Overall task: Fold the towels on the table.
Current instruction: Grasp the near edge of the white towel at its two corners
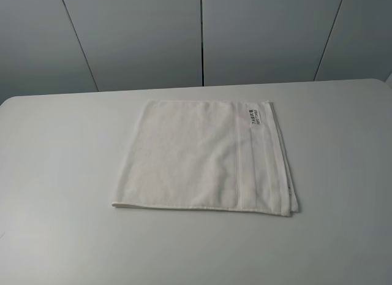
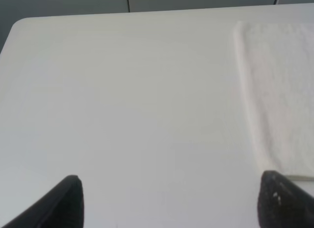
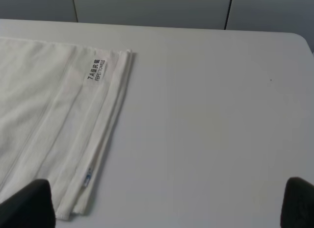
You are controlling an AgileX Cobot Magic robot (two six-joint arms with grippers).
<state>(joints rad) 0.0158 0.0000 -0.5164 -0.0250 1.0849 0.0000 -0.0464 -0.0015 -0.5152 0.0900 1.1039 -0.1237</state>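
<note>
towel (image 1: 205, 155) flat on table (image 1: 55, 174) | label (image 3: 96, 70) print faint, perhaps "7A" | left tool (image 2: 171, 201), right tool (image 3: 167, 203) – tips cropped, spread wide, empty

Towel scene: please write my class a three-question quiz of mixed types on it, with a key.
1. True or false: the towel lies flat on the table.
2. In the exterior high view, the label sits at the towel's: A) far right corner, B) near left corner, C) centre.
3. Fill in: the left gripper and right gripper are both ____, holding nothing.

Key: 1 true; 2 A; 3 open.
</note>
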